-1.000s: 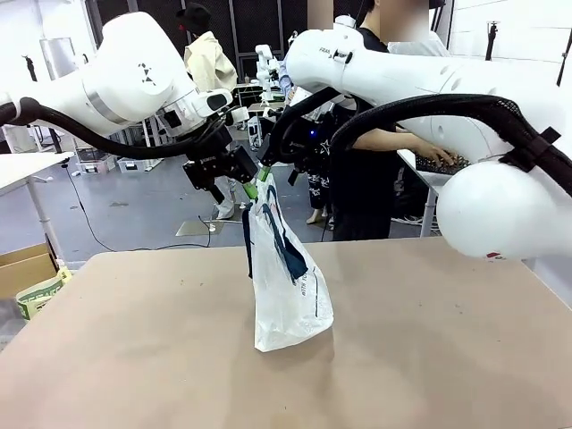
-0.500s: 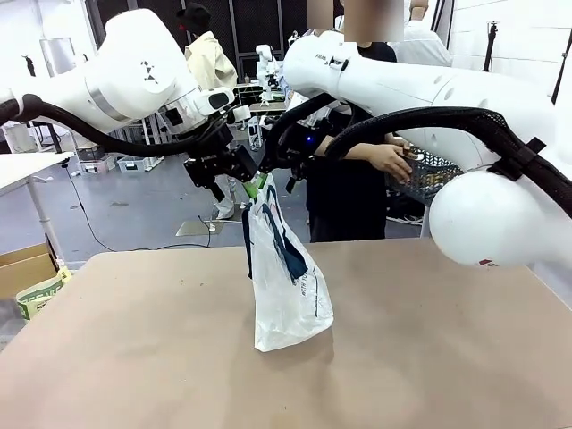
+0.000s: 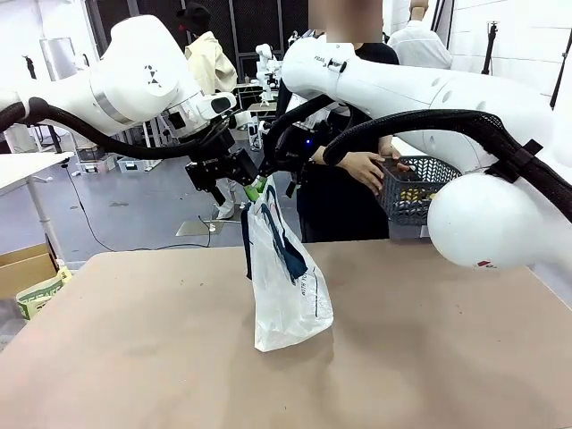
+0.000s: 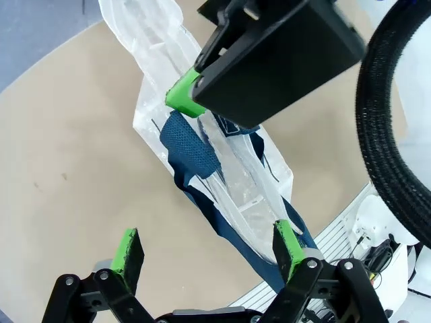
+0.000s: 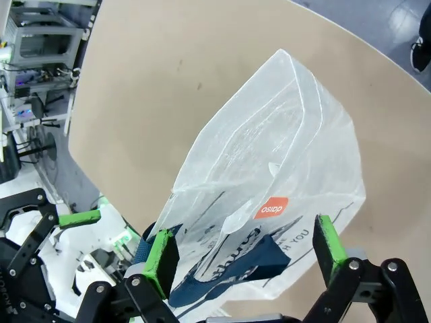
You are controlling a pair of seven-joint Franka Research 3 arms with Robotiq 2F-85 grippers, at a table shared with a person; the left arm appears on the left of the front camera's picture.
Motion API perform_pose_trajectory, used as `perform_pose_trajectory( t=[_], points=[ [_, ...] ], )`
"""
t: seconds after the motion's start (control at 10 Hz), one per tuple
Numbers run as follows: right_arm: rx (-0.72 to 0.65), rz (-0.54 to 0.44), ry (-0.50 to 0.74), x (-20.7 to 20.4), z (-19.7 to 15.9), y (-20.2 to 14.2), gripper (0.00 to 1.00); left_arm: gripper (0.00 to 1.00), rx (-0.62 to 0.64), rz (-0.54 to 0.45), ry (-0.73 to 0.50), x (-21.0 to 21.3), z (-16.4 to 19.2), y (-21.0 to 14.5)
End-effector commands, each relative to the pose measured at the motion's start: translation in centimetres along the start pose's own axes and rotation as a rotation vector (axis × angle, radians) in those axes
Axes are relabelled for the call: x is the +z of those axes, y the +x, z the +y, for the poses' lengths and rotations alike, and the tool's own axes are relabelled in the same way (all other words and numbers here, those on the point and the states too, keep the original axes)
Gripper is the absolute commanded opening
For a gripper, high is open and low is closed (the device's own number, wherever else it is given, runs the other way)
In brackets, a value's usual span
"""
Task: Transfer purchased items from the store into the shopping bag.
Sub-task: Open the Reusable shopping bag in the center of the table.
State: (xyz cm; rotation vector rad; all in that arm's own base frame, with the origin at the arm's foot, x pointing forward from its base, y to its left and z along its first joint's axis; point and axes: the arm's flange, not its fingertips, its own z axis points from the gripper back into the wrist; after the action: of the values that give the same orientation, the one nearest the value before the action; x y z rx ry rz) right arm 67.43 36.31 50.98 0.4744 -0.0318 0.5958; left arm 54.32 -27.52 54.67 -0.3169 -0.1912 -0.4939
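Observation:
The shopping bag [image 3: 288, 284], whitish with navy handles and print, hangs upright with its bottom on the table. Both grippers hold its top up: my left gripper [image 3: 234, 181] and my right gripper [image 3: 273, 164] meet there, jaws spread wide. In the left wrist view a navy handle [image 4: 195, 151] runs down to one finger of the left gripper [image 4: 207, 245]. In the right wrist view the bag [image 5: 276, 168] lies between the fingers of the right gripper [image 5: 246, 250]. A person's hand [image 3: 362, 167] holds the store [image 3: 413, 186], a dark grey basket, in the air behind the table. Yellowish purchased items [image 3: 409, 198] show through its slots.
The tan table [image 3: 134, 357] is bare around the bag. My right arm's large white elbow [image 3: 483, 219] and black cable [image 3: 429, 116] hang over the right side. A cardboard box [image 3: 22, 266] and a green-and-white packet [image 3: 40, 295] sit past the table's left edge.
The person has stepped to the left and brought the basket into plain view, nearer the bag. The bag has stayed put, while my right arm has shifted a little.

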Motion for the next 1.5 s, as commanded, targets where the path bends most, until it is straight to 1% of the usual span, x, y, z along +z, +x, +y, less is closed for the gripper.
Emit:
perform_pose_trajectory(
  t=[0.0, 0.2, 0.4, 0.5, 0.6, 0.7, 0.8, 0.9, 1.0, 1.3, 1.4],
  points=[
    [-0.021, 0.024, 0.001, 1.4, 0.4, 4.1, 1.00, 1.00, 0.035, 0.041, 0.012, 0.0, 0.1, 0.4],
    [-0.024, 0.033, -0.005, 1.3, 0.4, 4.0, 1.00, 1.00, 0.038, 0.065, 0.009, -0.4, 0.1, 0.3],
    [-0.037, 0.068, -0.010, 1.0, 0.1, 3.9, 1.00, 1.00, 0.038, 0.086, 0.010, -0.9, 0.0, 0.2],
    [-0.042, 0.077, -0.010, 0.9, 0.0, 3.9, 1.00, 1.00, 0.035, 0.090, 0.005, -1.1, 0.0, 0.1],
    [-0.048, 0.081, -0.011, 0.8, 0.0, 3.9, 1.00, 1.00, -0.004, 0.087, -0.014, -1.1, -0.1, 0.0],
    [-0.039, 0.082, -0.020, 0.8, 0.1, 4.0, 1.00, 1.00, 0.021, 0.073, -0.010, -1.3, 0.1, -0.5],
    [-0.019, 0.063, 0.005, -0.7, -0.1, -0.6, 1.00, 1.00, 0.021, 0.073, -0.010, -1.3, 0.1, -0.5],
    [-0.020, 0.067, 0.004, -0.8, -0.2, -0.6, 0.93, 0.83, 0.016, 0.077, -0.013, -1.5, -0.1, -0.5],
    [-0.034, 0.087, -0.015, -0.7, -0.3, -0.7, 0.74, 0.63, 0.041, 0.081, 0.005, -1.5, 0.0, -0.5],
    [-0.049, 0.084, -0.007, -0.6, -0.2, -0.9, 0.14, 0.04, 0.043, 0.077, 0.000, -1.4, 0.1, -0.5],
    [-0.049, 0.088, -0.005, -0.5, -0.2, -1.0, 0.00, 0.00, 0.044, 0.073, -0.001, -1.4, 0.1, -0.5]
  ],
)
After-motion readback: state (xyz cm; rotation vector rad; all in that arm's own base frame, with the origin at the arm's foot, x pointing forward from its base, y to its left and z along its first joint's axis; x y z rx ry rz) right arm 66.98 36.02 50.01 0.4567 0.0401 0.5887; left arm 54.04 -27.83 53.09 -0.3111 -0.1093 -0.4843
